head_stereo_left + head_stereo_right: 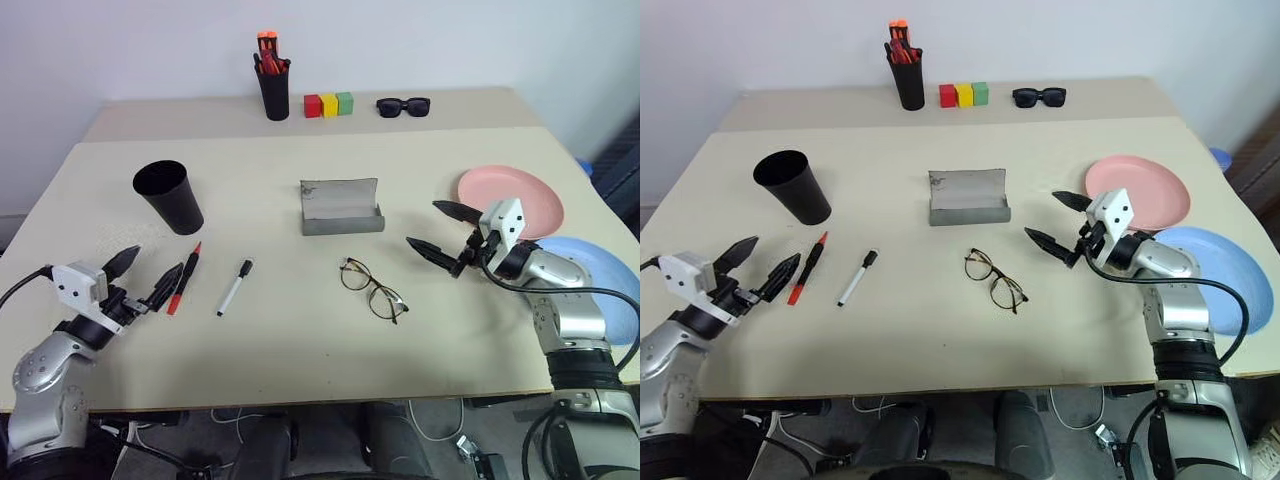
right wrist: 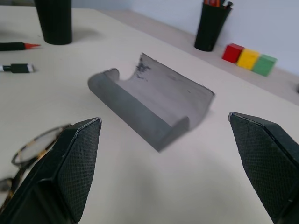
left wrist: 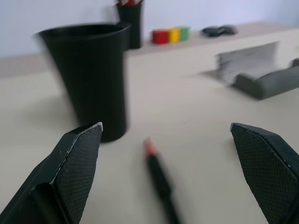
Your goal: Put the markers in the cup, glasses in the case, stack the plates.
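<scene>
On the beige table [image 1: 300, 330] everything for the job lies untouched, with both arms hanging just above the near half. Toward the left, the black cup [image 1: 170, 196] stands upright, and just nearer than it lie the two markers side by side but apart: the black marker with the red tip [image 1: 184, 278] and the white marker with the black cap [image 1: 235, 287]. Hovering beside the red-tipped one, the left gripper [image 1: 143, 277] has its fingers spread wide and holds nothing. At mid-table the grey case [image 1: 342, 208] sits open, its lid standing up behind the tray, and the wire-framed glasses [image 1: 372, 289] lie a little nearer than it, folded on the surface. Level with them on the right, the right gripper [image 1: 438, 231] points toward the case with its fingers wide apart and empty. Behind that arm lies the pink plate [image 1: 525, 192], and the blue plate [image 1: 610, 275] rests beside it nearer the edge, partly hidden by the arm. Along the far side stand a pen holder [image 1: 273, 90], three coloured blocks [image 1: 328, 104] and black sunglasses [image 1: 403, 106].
</scene>
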